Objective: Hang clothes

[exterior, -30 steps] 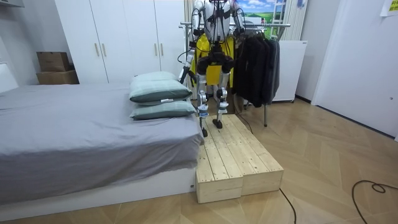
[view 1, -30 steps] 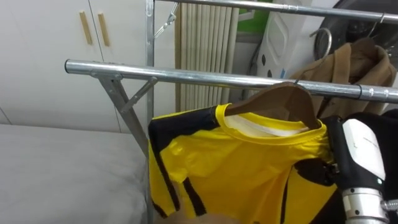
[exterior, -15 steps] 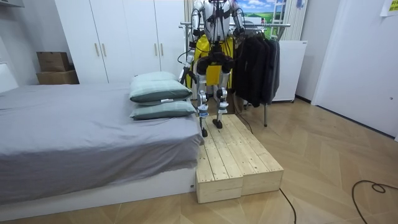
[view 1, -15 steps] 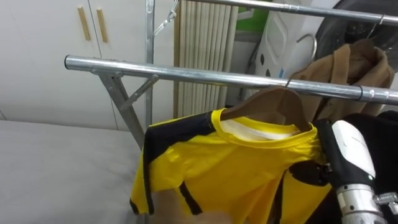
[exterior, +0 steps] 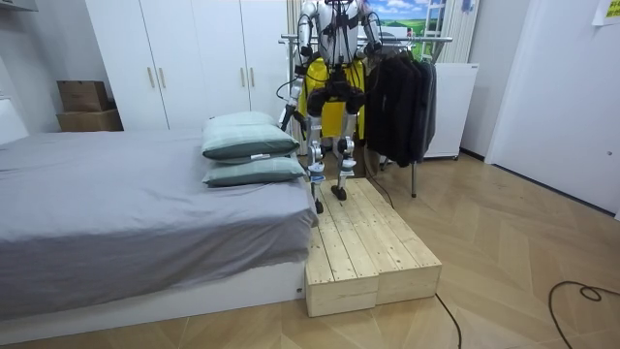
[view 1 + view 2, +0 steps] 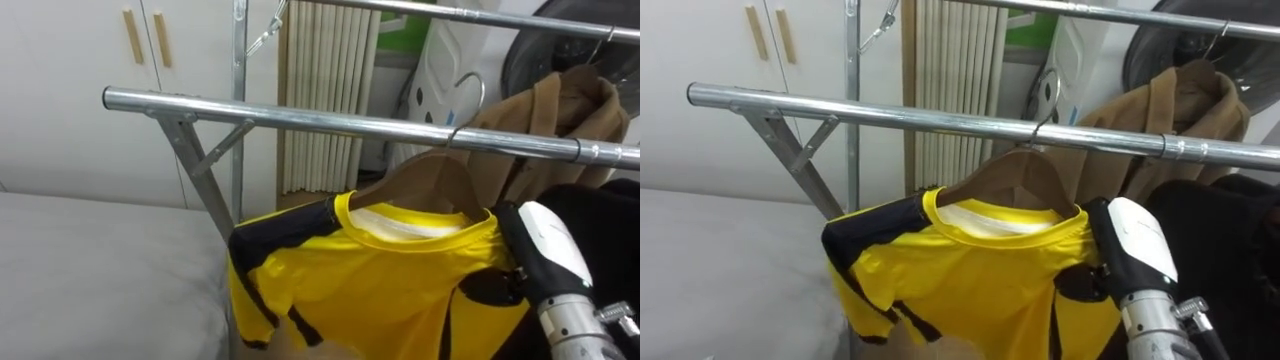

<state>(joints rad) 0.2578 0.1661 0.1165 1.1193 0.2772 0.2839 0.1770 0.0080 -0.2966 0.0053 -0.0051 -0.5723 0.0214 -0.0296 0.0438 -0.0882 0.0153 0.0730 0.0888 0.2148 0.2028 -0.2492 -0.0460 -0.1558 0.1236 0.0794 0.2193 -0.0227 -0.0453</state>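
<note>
Shirt (image 6: pixel 380 290) on hanger (image 6: pixel 430 180) just below the rail (image 6: pixel 300 118); can't tell if my right hand (image 6: pixel 545 245) grips; unhooked, I'd drop it.

Fig. 1, as I see it from the head cameras. The yellow shirt (image 6: pixel 390 285), black at the shoulders and side panels, is draped on a brown wooden hanger (image 6: pixel 432 180), its collar open toward 12 o'clock and showing a white inner band. Its sleeve (image 6: pixel 262 262) droops toward 8 o'clock, crumpled. The hanger's metal hook (image 6: pixel 468 100) rises at 12 o'clock against the steel rail (image 6: pixel 300 118), which runs from 9 to 3 o'clock; I cannot tell whether the hook rests on it.
</note>
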